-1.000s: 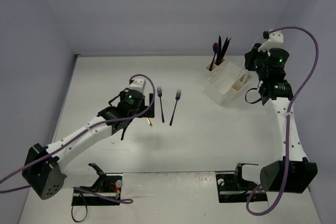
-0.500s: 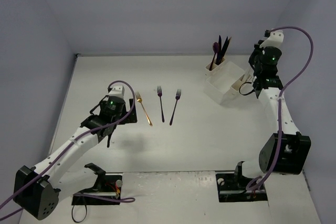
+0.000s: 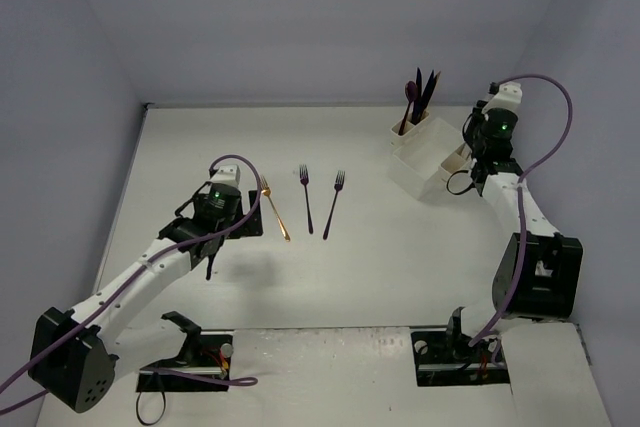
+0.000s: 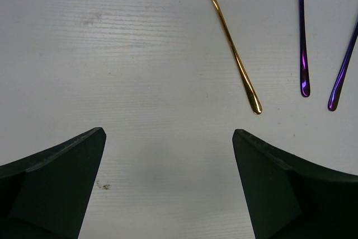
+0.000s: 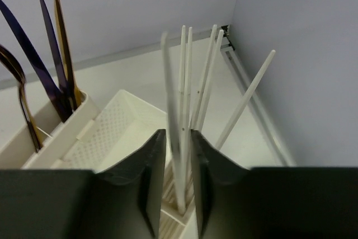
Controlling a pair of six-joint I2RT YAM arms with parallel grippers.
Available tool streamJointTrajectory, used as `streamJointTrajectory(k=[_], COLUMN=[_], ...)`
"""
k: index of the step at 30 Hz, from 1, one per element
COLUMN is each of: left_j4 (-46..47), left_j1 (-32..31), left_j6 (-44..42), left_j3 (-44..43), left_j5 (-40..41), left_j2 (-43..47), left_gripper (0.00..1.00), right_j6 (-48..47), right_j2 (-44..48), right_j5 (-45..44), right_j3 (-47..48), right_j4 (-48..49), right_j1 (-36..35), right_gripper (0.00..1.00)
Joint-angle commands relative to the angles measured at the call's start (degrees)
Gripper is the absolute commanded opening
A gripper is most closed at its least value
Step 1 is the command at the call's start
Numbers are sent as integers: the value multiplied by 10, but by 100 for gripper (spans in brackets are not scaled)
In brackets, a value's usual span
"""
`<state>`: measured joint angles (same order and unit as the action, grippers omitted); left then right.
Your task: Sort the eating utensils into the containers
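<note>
A gold fork [image 3: 275,212] [image 4: 229,43] and two dark purple forks [image 3: 306,197] [image 3: 333,204] [image 4: 302,32] lie on the table. My left gripper [image 3: 232,242] [image 4: 168,138] hovers wide open over bare table just near-left of the gold fork's handle. The white organizer [image 3: 425,162] [image 5: 120,132] stands at the back right; its rear cup [image 3: 412,127] [image 5: 56,130] holds dark and gold utensils. My right gripper [image 3: 470,159] [image 5: 179,138] is over the right cup, its jaws a little apart around a white utensil [image 5: 174,127] standing among other white utensils [image 5: 204,76].
The back wall and the right wall [image 5: 313,54] stand close behind the organizer. Black mounts [image 3: 185,362] [image 3: 455,352] sit along the near edge by the arm bases.
My left arm drew back to the near left, uncovering the gold fork. My right arm swung in over the right cup with the white utensil, and its jaws have loosened slightly.
</note>
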<state>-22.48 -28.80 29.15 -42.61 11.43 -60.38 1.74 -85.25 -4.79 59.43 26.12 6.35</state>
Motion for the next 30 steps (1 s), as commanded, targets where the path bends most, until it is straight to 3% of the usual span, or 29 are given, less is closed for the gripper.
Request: streamJointTrajectory(k=[1, 6, 9, 14, 20, 25, 30], left_j4=[24, 15, 8, -11, -31, -60, -68], left_j1=[1, 1, 1, 4, 9, 11, 11], left_j6=[-1, -4, -6, -22, -75, -124, -128], left_j3=[-15, -27, -38, -59, -69, -68, -40], left_j5=[-1, -3, -7, -20, -69, -100, -95], left_j2=[2, 8, 14, 18, 42, 74, 114], left_gripper=[97, 96, 96, 97, 97, 96, 97], right_j6=[12, 27, 38, 47, 88, 81, 71], right_j2=[24, 67, 87, 91, 44, -18, -85], right_j5=[-3, 46, 92, 151, 301, 320, 278], right_j3=[-1, 30, 67, 111, 107, 107, 121], right_j4=[65, 8, -46, -146, -167, -172, -171], right_j1=[2, -3, -18, -87, -154, -208, -247], right_gripper=[37, 77, 86, 87, 84, 80, 80])
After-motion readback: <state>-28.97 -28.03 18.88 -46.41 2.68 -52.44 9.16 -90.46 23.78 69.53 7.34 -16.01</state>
